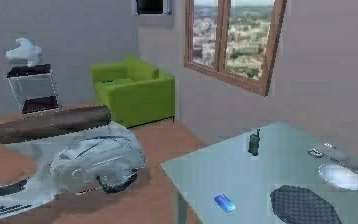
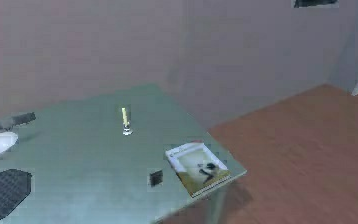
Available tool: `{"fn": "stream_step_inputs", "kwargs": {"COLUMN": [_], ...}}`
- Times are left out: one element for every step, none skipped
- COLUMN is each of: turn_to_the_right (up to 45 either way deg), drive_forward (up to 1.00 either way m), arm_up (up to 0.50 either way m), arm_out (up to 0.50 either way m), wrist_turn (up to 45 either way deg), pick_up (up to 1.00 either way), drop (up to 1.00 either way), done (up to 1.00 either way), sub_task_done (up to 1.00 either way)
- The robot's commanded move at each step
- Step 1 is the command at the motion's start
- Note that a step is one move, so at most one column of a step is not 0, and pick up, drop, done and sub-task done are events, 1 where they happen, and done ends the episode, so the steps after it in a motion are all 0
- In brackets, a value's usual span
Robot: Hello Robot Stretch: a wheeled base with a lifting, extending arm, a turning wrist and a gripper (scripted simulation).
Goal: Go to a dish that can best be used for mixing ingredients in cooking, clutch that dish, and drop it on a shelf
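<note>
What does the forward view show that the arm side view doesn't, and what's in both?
Forward view: a green armchair, a white scooter with a brown seat, and a window. Arm side view: a booklet lying near the table's corner and a small upright yellowish thing. Both: the pale table, with a white dish and a dark mat on it.

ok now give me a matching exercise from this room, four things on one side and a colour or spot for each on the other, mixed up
Things:
1 armchair
2 scooter
3 bowl
4 book

Matches:
a lies at a corner of the table
b green, near the window
c white, next to a dark mat
d has a brown seat

Pairs: 1-b, 2-d, 3-c, 4-a
</note>
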Motion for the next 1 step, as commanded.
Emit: {"fn": "stream_step_inputs", "kwargs": {"turn_to_the_right": [45.0], "drive_forward": [0.0], "arm_up": [0.0], "arm_out": [0.0], "wrist_turn": [0.0], "pick_up": [0.0], "drop": [0.0], "done": [0.0], "sub_task_done": [0.0]}}
